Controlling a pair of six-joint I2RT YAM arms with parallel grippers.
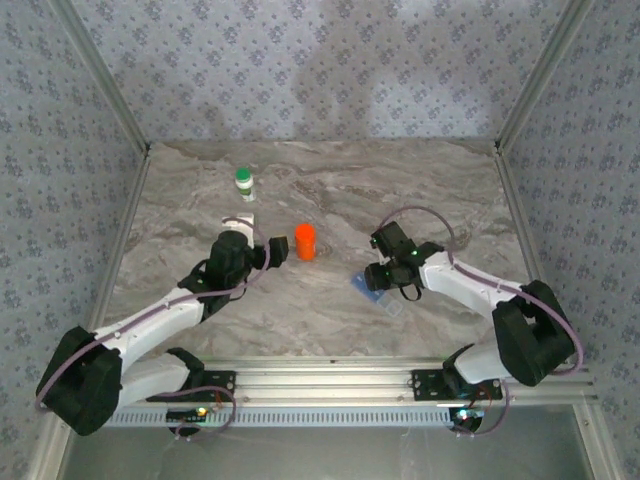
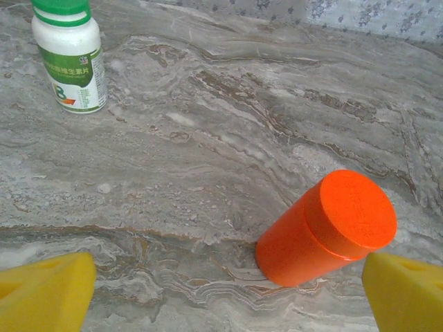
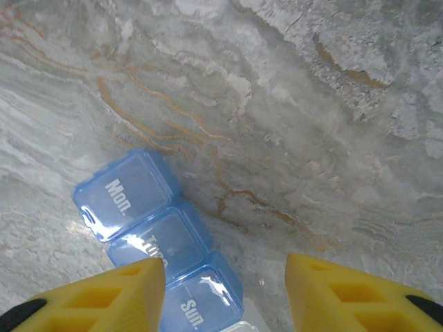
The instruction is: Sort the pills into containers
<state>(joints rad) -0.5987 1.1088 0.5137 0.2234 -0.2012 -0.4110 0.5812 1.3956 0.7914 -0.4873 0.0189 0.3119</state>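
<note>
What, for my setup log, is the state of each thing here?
Orange bottle: upright, lid on.
White bottle: upright, green cap on.
Pill box: flat on the table, visible lids shut.
Left gripper: open, holding nothing.
Right gripper: open, holding nothing.

Bolted to the aluminium rail (image 1: 330, 382), the left arm (image 1: 150, 335) and right arm (image 1: 465, 283) share white links, black joints and a looping mauve cable (image 1: 420, 209) (small green lights (image 1: 203, 412) glow beside the rail). Fingertips (image 2: 41, 294) are yellow wedges.
</note>
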